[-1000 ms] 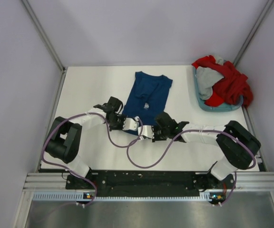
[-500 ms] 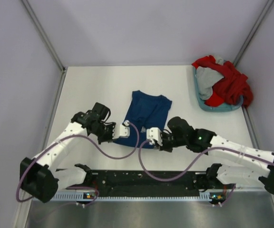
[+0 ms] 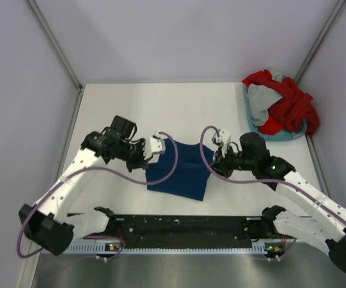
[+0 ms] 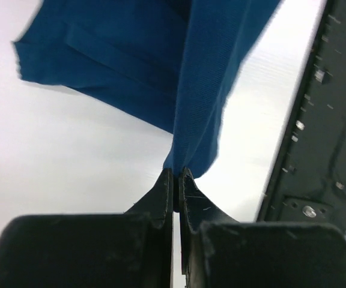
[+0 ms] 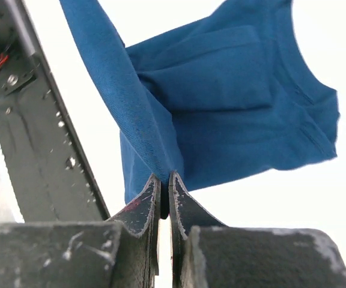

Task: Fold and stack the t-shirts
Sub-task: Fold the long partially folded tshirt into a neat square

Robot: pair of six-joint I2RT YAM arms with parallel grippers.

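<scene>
Left fingers (image 4: 160, 195) and right fingers (image 5: 144, 205) each pinch the navy shirt (image 3: 182, 171), which hangs creased; both wrist views crop it.

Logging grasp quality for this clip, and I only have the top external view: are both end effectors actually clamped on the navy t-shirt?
Observer: The left wrist view shows the left end effector shut on a bunched fold of the navy t-shirt.
Operator: And the right one?
Observer: The right wrist view shows the right end effector shut on the cloth's edge too.
Operator: Which end is free?
Observer: The collar end; the right wrist view shows it away from the pinch.
</scene>
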